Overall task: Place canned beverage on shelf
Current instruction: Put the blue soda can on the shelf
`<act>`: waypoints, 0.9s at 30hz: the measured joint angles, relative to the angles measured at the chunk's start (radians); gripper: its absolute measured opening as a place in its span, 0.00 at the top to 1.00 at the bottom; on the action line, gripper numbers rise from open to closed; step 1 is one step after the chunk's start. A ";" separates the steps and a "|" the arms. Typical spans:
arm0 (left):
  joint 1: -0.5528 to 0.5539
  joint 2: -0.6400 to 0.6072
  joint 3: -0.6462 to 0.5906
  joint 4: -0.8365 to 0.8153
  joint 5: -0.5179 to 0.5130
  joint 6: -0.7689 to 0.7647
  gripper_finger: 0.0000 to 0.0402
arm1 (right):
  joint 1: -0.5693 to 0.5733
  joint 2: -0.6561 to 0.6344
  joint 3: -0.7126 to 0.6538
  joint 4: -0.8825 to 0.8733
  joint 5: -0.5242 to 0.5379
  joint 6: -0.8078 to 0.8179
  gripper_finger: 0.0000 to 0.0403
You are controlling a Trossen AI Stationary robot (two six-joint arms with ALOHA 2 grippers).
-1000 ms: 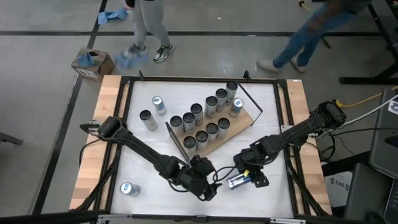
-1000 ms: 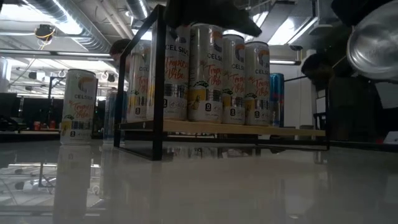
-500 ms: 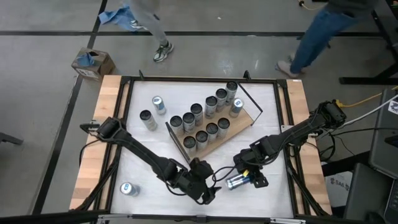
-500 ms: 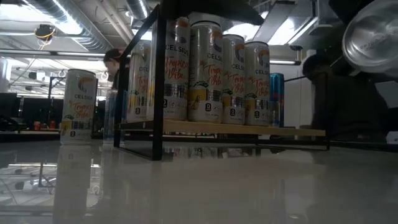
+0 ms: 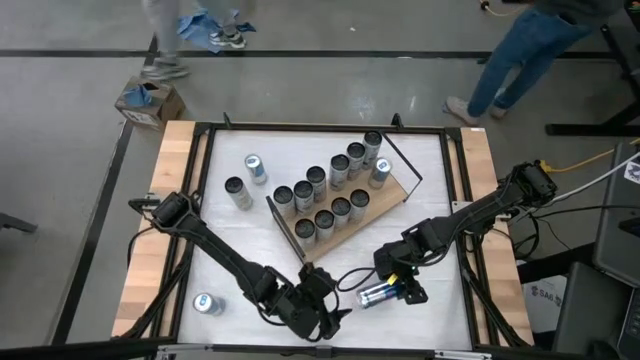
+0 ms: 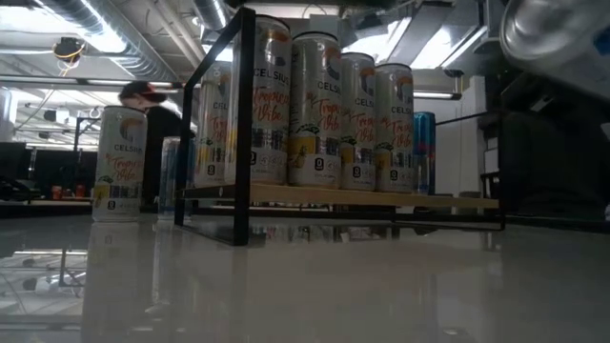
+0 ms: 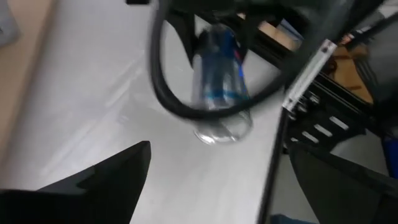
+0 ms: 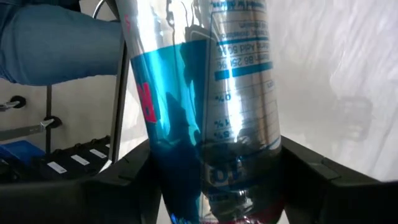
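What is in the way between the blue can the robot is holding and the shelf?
Nothing stands on the bare table between them. The right gripper holds the blue can near the table's front. The shelf is nearly full of cans, though, with its barest board at the right end.

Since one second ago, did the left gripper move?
Yes. In the high view the left gripper has drawn back from the shelf, toward the table's near edge.
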 joint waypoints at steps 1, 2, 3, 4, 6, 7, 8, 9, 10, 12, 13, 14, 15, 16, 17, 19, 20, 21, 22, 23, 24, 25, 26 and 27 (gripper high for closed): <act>-0.007 0.000 0.000 0.001 0.002 -0.002 0.06 | 0.000 0.000 0.000 0.004 0.000 0.000 0.42; -0.013 0.000 0.000 0.001 0.002 -0.006 0.06 | 0.000 0.000 0.000 0.007 0.000 0.000 0.42; -0.021 0.000 0.000 0.001 0.000 -0.013 0.06 | 0.000 0.000 0.000 0.013 0.000 0.001 0.42; -0.026 0.000 0.000 0.001 -0.006 -0.025 0.06 | 0.000 0.000 0.000 0.024 0.000 0.001 0.42; -0.033 0.000 0.000 0.000 -0.023 -0.034 0.06 | 0.000 0.000 0.000 0.061 0.000 0.002 0.42; -0.034 0.000 0.000 0.000 -0.032 -0.041 0.06 | 0.000 0.000 0.000 0.083 0.000 0.005 0.42; -0.034 0.000 0.000 0.001 -0.046 -0.048 0.06 | 0.000 0.000 0.000 0.104 0.000 0.017 0.42; -0.033 0.000 0.000 0.001 -0.059 -0.051 0.06 | 0.000 0.000 0.000 0.126 0.001 0.027 0.42; -0.032 0.000 0.000 0.001 -0.072 -0.052 0.06 | 0.000 0.000 0.000 0.146 0.003 0.038 0.42; -0.032 0.000 0.000 0.001 -0.099 -0.057 0.06 | 0.000 0.000 0.000 0.183 0.013 0.053 0.42; -0.030 0.000 0.000 0.001 -0.107 -0.057 0.06 | 0.000 0.000 0.000 0.197 0.020 0.057 0.42; -0.029 0.000 0.000 0.001 -0.111 -0.057 0.06 | 0.000 0.000 0.000 0.209 0.024 0.065 0.42; -0.027 0.000 0.000 0.001 -0.111 -0.058 0.06 | 0.000 0.000 0.000 0.221 0.031 0.074 0.42; -0.026 0.000 0.000 0.001 -0.110 -0.058 0.06 | 0.000 0.000 0.000 0.231 0.039 0.079 0.42; -0.024 0.000 0.000 0.001 -0.111 -0.058 0.06 | 0.000 0.000 0.000 0.238 0.048 0.081 0.42; -0.023 0.000 0.000 0.004 -0.114 -0.059 0.06 | 0.000 0.000 0.000 0.245 0.067 0.083 0.42; -0.023 0.000 0.000 0.004 -0.118 -0.059 0.06 | 0.000 0.000 0.000 0.248 0.073 0.083 0.42; -0.023 0.000 0.000 0.004 -0.122 -0.059 0.06 | 0.000 0.000 0.000 0.256 0.075 0.084 0.42; -0.023 0.000 0.000 0.004 -0.122 -0.059 0.06 | 0.000 0.000 0.000 0.268 0.077 0.084 0.42; -0.023 0.000 0.000 0.004 -0.123 -0.059 0.06 | 0.000 0.000 0.000 0.279 0.079 0.083 0.42; -0.023 0.000 0.000 0.004 -0.123 -0.059 0.06 | 0.000 0.000 0.000 0.287 0.079 0.083 0.42; -0.022 0.000 0.000 0.004 -0.123 -0.059 0.06 | 0.000 0.000 0.000 0.293 0.080 0.083 0.42; -0.022 0.000 0.000 0.004 -0.123 -0.059 0.06 | 0.000 0.000 0.000 0.300 0.080 0.083 0.42; -0.021 0.000 0.000 0.004 -0.122 -0.059 0.06 | 0.000 0.000 0.000 0.311 0.080 0.083 0.42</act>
